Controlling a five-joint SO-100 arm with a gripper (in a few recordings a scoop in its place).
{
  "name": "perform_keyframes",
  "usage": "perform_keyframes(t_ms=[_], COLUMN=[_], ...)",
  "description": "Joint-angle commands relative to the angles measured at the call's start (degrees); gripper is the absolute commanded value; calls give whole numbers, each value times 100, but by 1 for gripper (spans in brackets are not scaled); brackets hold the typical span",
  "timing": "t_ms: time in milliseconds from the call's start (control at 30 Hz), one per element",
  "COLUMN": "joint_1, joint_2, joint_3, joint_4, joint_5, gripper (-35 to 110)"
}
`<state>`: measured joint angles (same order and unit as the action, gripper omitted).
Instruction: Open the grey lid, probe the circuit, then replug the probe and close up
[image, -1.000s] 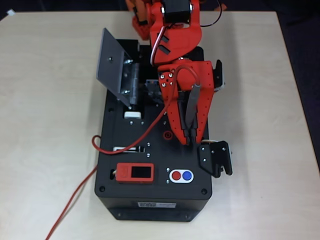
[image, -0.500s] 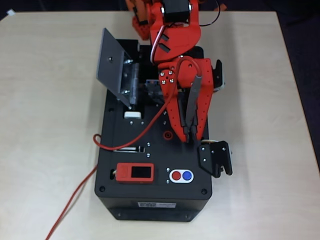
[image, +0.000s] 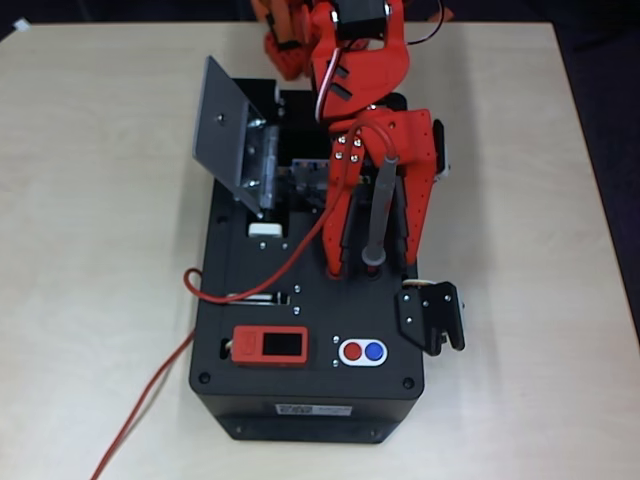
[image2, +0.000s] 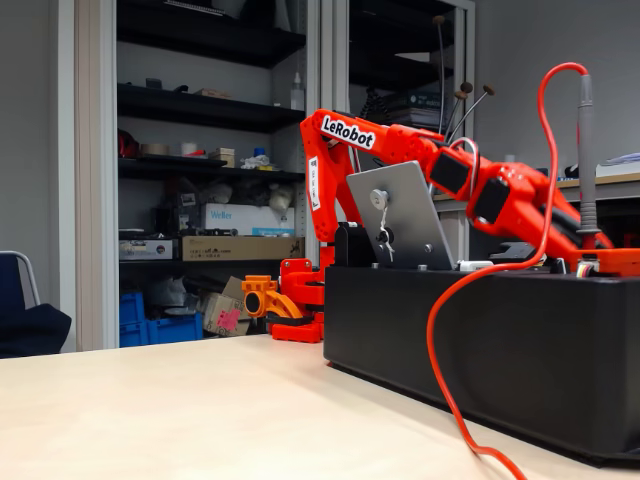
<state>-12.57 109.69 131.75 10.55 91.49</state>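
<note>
Pale wood counter (image: 90, 200) carries the black box (image: 250, 400), and shelves are seen behind it in the fixed view. Since a second ago the probe (image: 378, 215) has stayed nearly upright, its tip brought down just right of the red socket, so replugging is judged under way. The grey lid (image: 225, 130) is left standing open at the far left, beside the circuit (image: 300, 180). The claw (image: 375, 262) is opened wide around the probe, the arm reaching down over the box.
</note>
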Motion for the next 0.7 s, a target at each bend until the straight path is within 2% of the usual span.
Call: perform_keyframes(t_ms=[0, 533, 667], joint_1=[-123, -18, 62], joint_2=[439, 1301, 1354], joint_3=[149, 756, 615], joint_4=[18, 290, 483], joint_5=[18, 9, -158], gripper=[22, 0, 0])
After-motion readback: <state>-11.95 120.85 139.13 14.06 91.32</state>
